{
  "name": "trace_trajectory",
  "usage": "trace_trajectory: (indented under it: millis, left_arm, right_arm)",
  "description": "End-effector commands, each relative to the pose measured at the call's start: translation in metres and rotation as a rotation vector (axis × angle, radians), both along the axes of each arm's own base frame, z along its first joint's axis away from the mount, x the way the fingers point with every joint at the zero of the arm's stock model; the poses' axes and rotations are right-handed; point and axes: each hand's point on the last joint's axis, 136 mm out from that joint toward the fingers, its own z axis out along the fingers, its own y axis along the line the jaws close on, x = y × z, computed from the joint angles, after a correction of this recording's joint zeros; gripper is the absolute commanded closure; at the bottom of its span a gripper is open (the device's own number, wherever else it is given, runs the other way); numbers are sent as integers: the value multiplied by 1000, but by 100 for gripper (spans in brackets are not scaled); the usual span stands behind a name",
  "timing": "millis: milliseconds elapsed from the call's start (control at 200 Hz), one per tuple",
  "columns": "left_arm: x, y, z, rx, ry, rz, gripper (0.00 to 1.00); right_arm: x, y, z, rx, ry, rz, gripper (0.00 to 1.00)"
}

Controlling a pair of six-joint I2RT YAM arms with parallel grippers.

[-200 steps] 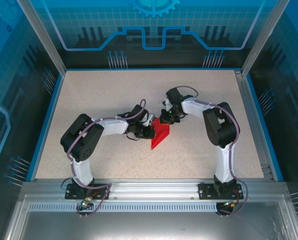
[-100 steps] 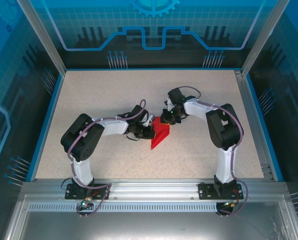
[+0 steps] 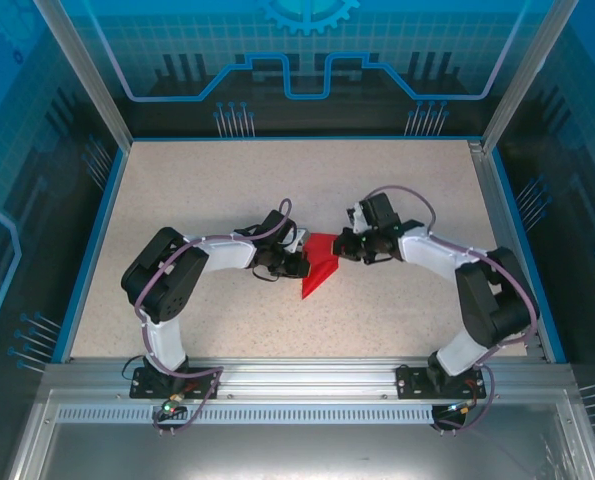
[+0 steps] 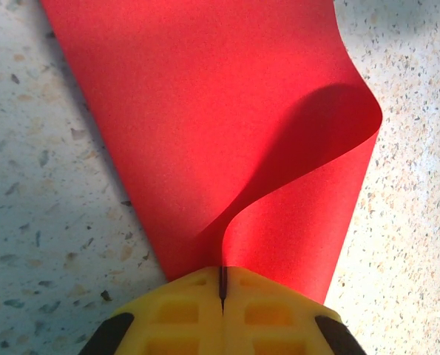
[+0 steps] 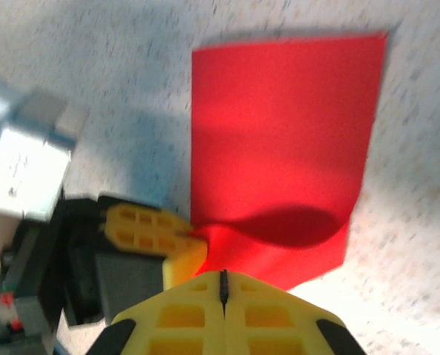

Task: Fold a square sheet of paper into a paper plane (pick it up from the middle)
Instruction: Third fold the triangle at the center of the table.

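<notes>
The square sheet of paper (image 3: pixel 320 268) is bright red, folded into a pointed shape, and lies mid-table. My left gripper (image 3: pixel 301 262) is shut on its left edge. In the left wrist view a raised curl of the paper (image 4: pixel 227 126) runs straight into the closed yellow tips of the left gripper (image 4: pixel 222 285). My right gripper (image 3: pixel 343 248) sits at the paper's upper right edge with its jaws shut. In the right wrist view the right gripper (image 5: pixel 223 281) is over the near edge of the paper (image 5: pixel 279 140), and a pinch cannot be made out. The left gripper's fingers (image 5: pixel 149 229) show beside it.
The speckled table (image 3: pixel 227 190) has a blue border and metal frame posts at its corners. An aluminium rail (image 3: pixel 307 375) with both arm bases runs along the near edge. Both forearms reach inward and almost meet over the paper.
The right arm has swung from the paper's far edge round to its right side, its elbow dropping right and nearer. Its jaws have closed. The left gripper and the paper stayed put.
</notes>
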Motion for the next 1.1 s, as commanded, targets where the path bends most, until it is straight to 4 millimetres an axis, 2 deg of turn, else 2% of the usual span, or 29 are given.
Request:
trace_trajectory:
  millis: [0, 180, 345, 470, 650, 1095]
  left_arm:
    - [-5, 9, -11, 25, 35, 22, 100]
    - [-7, 11, -13, 32, 35, 18, 100]
    - [-8, 12, -15, 35, 38, 20, 100]
    - [-8, 12, -15, 34, 37, 15, 100]
    - [-9, 12, -14, 35, 37, 12, 100]
    - [-10, 11, -16, 27, 46, 13, 100]
  right_arm:
    - [-19, 32, 10, 161, -10, 10, 100]
    - [-57, 67, -7, 184, 33, 47, 100]
    - [-67, 85, -18, 169, 38, 59, 100]
    - [-70, 87, -34, 153, 77, 47, 100]
    - [-69, 90, -40, 161, 81, 47, 100]
    - [-73, 83, -64, 126, 104, 33, 100]
